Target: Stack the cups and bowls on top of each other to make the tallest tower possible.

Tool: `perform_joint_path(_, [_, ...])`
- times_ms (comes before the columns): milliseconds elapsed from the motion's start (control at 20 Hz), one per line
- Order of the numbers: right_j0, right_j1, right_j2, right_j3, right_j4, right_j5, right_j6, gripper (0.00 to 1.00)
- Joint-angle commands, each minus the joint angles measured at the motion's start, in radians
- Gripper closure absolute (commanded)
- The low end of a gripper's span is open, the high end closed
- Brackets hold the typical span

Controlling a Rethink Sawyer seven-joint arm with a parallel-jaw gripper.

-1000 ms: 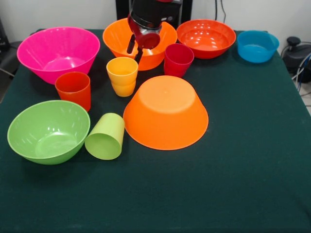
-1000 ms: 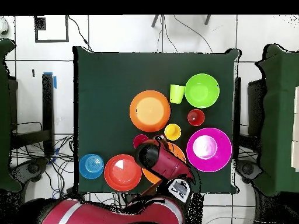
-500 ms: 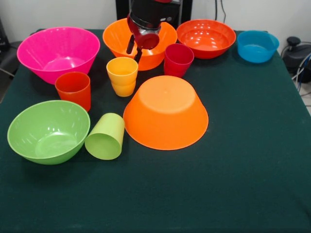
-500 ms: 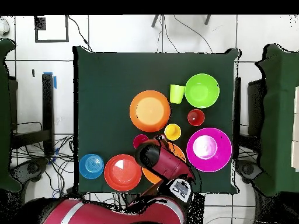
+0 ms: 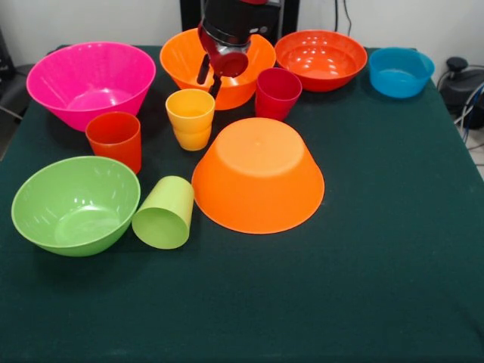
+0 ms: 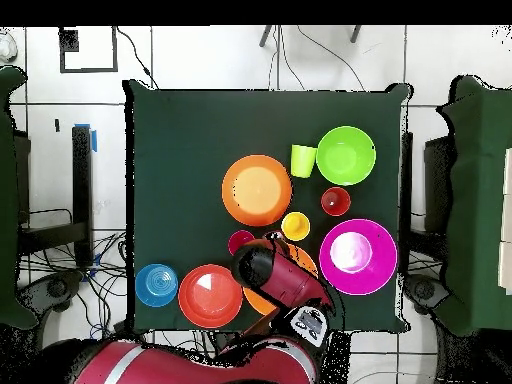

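From the front, the pincer [image 5: 209,77] hangs released, two dark fingers apart, over the upright large flared orange plastic bowl [image 5: 185,57], hiding part of its inside. The upturned large orange bowl [image 5: 258,174] lies nearer the camera on the desk [image 5: 378,249].

Overhead, the arm [image 6: 275,280] covers that upright bowl almost wholly; the pincer cannot be made out.

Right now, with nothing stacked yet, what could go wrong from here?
The gripper hangs with open jaws in front of the upright orange bowl, close to the yellow cup and magenta cup; a descent may knock one over. The green cup lies on its side and could roll. The upside-down orange bowl may slide under a push.
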Motion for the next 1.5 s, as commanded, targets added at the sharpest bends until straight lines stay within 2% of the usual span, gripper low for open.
perform_joint_path(50, [-0.012,0.003,0.124,-0.058,-0.042,-0.005,0.074,0.0])
perform_joint_path(650, [-0.023,0.034,0.129,-0.079,-0.054,-0.027,0.06,0.0])
perform_joint_path(1500, [-0.071,0.07,0.182,-0.085,-0.1,-0.107,0.073,0.0])
